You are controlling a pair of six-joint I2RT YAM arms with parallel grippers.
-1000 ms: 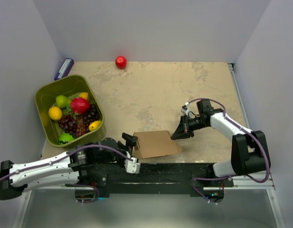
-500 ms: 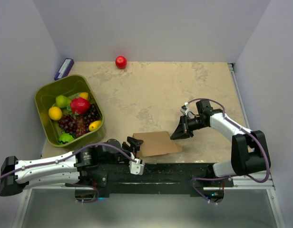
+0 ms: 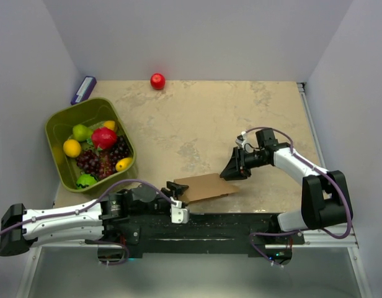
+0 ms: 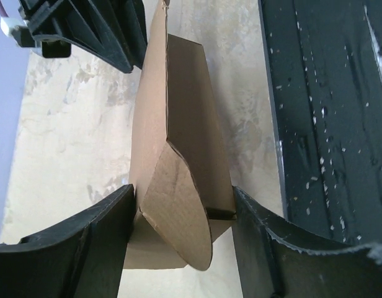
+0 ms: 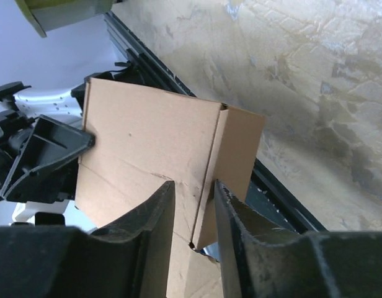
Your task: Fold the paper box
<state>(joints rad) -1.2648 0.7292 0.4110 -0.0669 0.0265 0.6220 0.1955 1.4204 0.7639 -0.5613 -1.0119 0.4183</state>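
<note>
- The tabletop stretches away beyond both my end effectors. The green bin of fruit sits well off beyond my left one and has no part in this step.
- The paper box lies directly between my two end effectors, at the near edge of the tabletop. It is partly opened, and from above it looks narrower than a second ago, as if tipped up instead of lying flat.
- My left end effector has slid in towards the box and narrowed. Its fingers now press on both sides of the cardboard, so it is gripping the box.
- My right end effector, clamped a moment ago, has just parted. The creased edge of a flap stands loose in the gap, and nothing pinches it.
- I read this as a handover. The left now holds the box, which frees the right to take a fresh hold on a flap and fold it over.
</note>
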